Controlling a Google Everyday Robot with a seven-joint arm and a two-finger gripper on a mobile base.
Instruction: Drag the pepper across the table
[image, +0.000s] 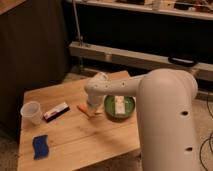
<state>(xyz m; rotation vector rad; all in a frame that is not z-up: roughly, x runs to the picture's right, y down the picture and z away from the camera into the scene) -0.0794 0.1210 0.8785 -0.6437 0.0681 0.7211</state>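
My pincer (93, 108) is closed and sits low over the table (85, 137), just left of the green bowl (129, 110). Its tip meets the pepper (83, 109), though I cannot tell if it grips it. The pepper lies mid-table between the bowl and a dark bar (56, 111). A cup (31, 112) and a blue sponge (41, 146) sit farther left.

The gripper (93, 108), closed, sits mid-table (95, 142) beside the pepper (83, 109). The green bowl (129, 112) blocks its 3 o'clock. At 9 o'clock stand a dark packet (56, 112), then a cup (31, 112). A blue sponge (41, 146) lies at 7. Bare wood lies open at 6 and 11 o'clock.
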